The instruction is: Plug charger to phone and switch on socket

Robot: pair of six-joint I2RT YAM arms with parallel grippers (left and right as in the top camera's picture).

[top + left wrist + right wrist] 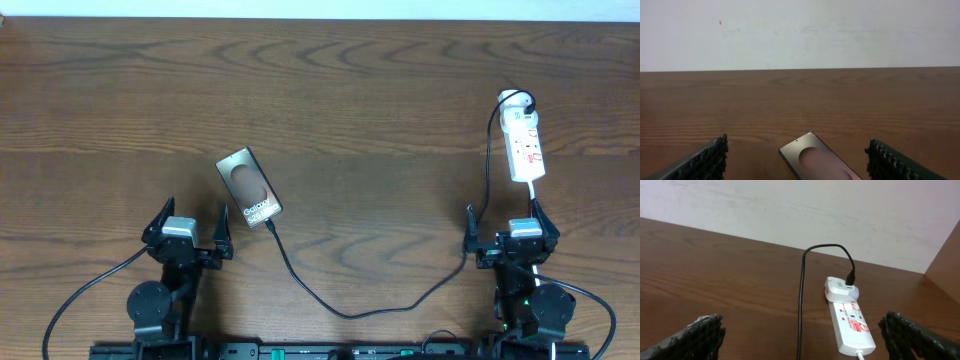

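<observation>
The phone [249, 186] lies flat and tilted on the table, brownish oval and white text on its screen. In the left wrist view the phone [815, 160] sits just ahead, between my fingers. The charger cable [350, 313] runs from the phone's near end in a loop to a white adapter [514, 100] on the far end of the socket strip [525, 148]. I cannot tell whether the tip is inserted. The right wrist view shows the strip [852, 327] and cable [801, 305]. My left gripper [192, 222] [797, 145] and right gripper [505, 222] [801, 325] are open and empty.
The wooden table [380, 80] stretches far back to a pale wall [800, 30]. The strip's white cord [532, 190] runs toward my right arm. Thick black arm cables [90, 290] lie near the front edge.
</observation>
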